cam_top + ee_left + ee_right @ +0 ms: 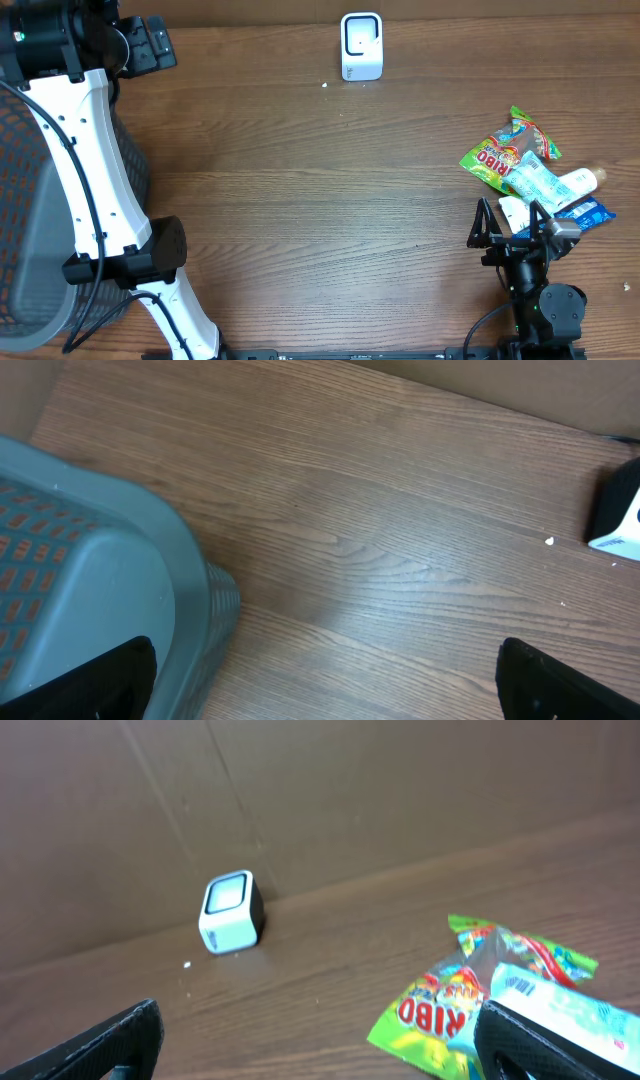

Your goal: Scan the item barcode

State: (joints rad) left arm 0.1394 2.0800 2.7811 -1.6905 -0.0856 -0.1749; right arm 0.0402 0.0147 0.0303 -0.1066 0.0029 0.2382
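Nearby, snack packets (520, 165) lie well apart from scanner (361, 46) and basket (25, 230).

- I've got a wide stretch of bare table (320, 200) mid-scene, easy room to sweep either arm through.
- The scanner (361, 46) stands alone at the far edge, so its front is wide open.
- The mesh basket (25, 220) hogs the left edge, with the left arm (95, 170) running along it.
- The snack pile (525, 165) crowds the right side, right at my right gripper (508, 215).

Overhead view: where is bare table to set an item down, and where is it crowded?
Free: the table middle, between basket and packets, before the scanner. Crowded: the right edge, packets beside the right hand.
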